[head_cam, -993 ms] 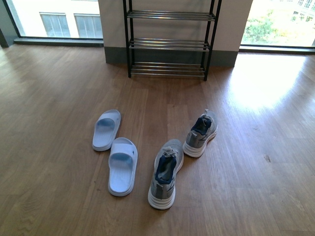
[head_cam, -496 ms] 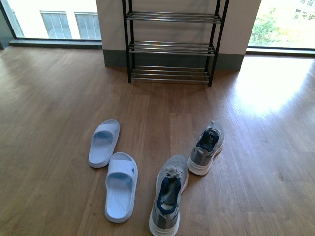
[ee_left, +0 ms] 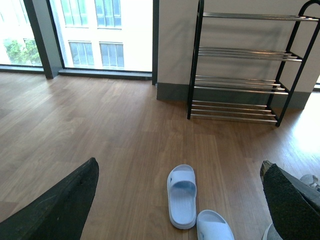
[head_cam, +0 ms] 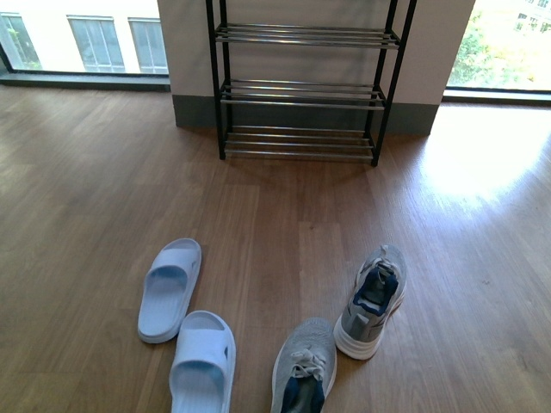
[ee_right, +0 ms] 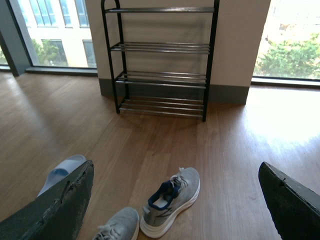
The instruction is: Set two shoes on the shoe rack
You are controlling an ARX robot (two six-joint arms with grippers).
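Note:
Two grey knit sneakers lie on the wooden floor. One sneaker (head_cam: 372,301) (ee_right: 170,200) points toward the shoe rack; the other (head_cam: 303,374) (ee_right: 117,225) is cut off by the picture's lower edge. The black-framed shoe rack (head_cam: 297,86) (ee_left: 240,70) (ee_right: 162,60) with chrome-bar shelves stands against the far wall, its shelves bare. My left gripper (ee_left: 178,165) is open and level, short of the slippers, holding nothing. My right gripper (ee_right: 176,166) is open and level, short of the sneakers, well clear of them. Neither arm shows in the front view.
Two pale blue slippers (head_cam: 170,288) (head_cam: 202,366) lie left of the sneakers, one (ee_left: 182,197) between my left fingers in the wrist view. Bare wooden floor stretches from the shoes to the rack. Floor-to-ceiling windows flank the wall behind it.
The front view has moved closer to the rack. The shoes and slippers have slid lower in the picture, and the nearer sneaker is now cut off at the bottom.

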